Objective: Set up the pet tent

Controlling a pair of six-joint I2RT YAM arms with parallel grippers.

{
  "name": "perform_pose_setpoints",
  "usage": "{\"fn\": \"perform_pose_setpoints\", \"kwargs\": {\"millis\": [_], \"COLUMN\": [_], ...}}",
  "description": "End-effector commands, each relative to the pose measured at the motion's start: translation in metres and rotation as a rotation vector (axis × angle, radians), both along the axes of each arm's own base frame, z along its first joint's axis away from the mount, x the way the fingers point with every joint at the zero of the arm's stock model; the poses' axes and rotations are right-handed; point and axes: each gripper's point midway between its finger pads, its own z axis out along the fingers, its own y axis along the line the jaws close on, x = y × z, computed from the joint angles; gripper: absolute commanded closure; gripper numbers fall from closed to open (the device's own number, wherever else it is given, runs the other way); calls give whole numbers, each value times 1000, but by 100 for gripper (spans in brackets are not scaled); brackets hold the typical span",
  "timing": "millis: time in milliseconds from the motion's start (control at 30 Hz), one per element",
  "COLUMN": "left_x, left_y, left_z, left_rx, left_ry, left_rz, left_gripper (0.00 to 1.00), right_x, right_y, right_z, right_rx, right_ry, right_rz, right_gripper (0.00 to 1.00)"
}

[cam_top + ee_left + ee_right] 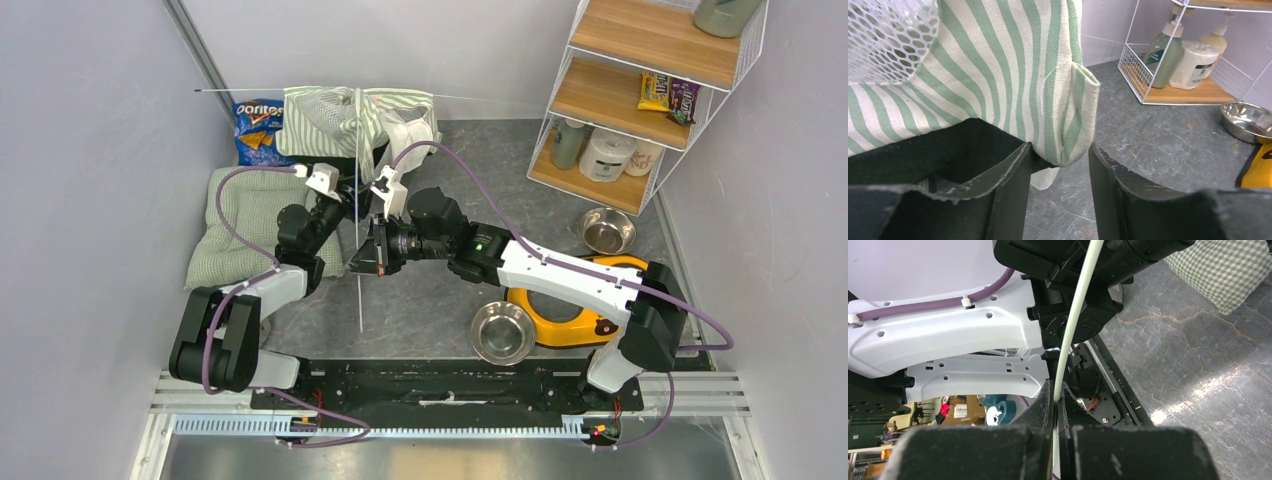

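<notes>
Currently, the left gripper [1058, 157] is straddling the pet tent [330, 118] corner pocket [1079, 112] at the far edge, jaws part-open, grip unconfirmed. The right gripper [1057, 405] is clamping the pole [1074, 310] tight, probably aligning it for insertion.

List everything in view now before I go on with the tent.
pet tent: one, green-and-white striped, far centre
tent pole: one, white, running from the tent toward the near edge
cushion: one, pale green, left
chip bag: one, blue, far left
steel bowls: two, silver, one beside the holder, one by the shelf
bowl holder: one, yellow, near right
wire shelf: one, white with wood boards, far right
left gripper: one, black, fingers apart around tent corner
right gripper: one, black, shut on tent pole
</notes>
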Motion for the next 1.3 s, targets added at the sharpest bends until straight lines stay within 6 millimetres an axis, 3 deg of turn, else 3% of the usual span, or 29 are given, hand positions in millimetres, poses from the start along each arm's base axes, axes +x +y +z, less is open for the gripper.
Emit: {"fn": "perform_pose_setpoints", "kwargs": {"millis": [0, 200, 233, 267, 500, 800, 1100, 1267], "left_x": [3, 5, 5, 5, -6, -27, -50, -52], "left_y": [6, 6, 6, 6, 3, 2, -4, 3], "left_z": [25, 25, 24, 25, 31, 37, 38, 50], "left_rx": [48, 53, 55, 54, 45, 32, 18, 19], "left_ry": [-148, -136, -133, -132, -4, 281, 289, 242], "left_rz": [41, 43, 42, 40, 9, -15, -77, -38], "left_gripper": [52, 81, 92, 98, 98, 98, 98, 98], "right_x": [13, 14, 14, 15, 35, 83, 117, 119], "right_y": [-1, -2, -2, -3, -13, -7, -17, -11], "right_z": [48, 47, 46, 46, 53, 89, 95, 77], "right_rx": [117, 113, 111, 109, 89, 199, 253, 218], "right_ry": [-116, -124, -123, -127, -221, -317, -242, -139], "right_rz": [-36, -41, -43, -45, -142, -289, -384, -343], "right_gripper": [100, 100, 100, 100, 100, 100, 100, 100]}}
